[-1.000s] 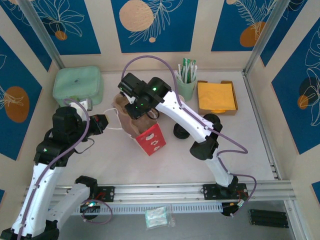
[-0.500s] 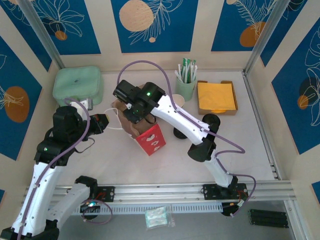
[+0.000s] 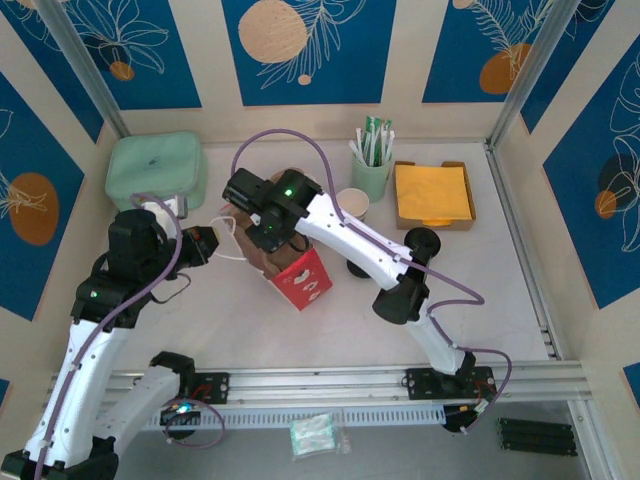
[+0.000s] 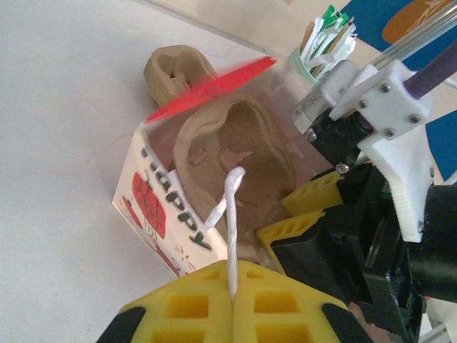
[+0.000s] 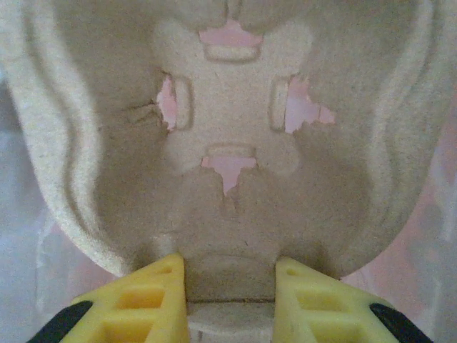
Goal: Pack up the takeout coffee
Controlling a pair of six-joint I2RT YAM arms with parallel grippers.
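Now, top view: right gripper has pushed deeper into paper bag. Takeout coffee looks to sit right of the jaws, unbagged. Left wrist: left gripper clamped tight on bag handle. Right wrist: jaws part-open, pinching cup carrier. Carrier nearly seated, coffee probably next.

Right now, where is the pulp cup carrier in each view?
Top external: pulp cup carrier centre-left, brown, under the right gripper.
Left wrist: centre, in the open mouth of the bag.
Right wrist: close up across the frame, near edge between the right gripper's fingers.
Shared landmark: the bag's red panels, front one below the carrier in top external, back one at upper edge in left wrist.
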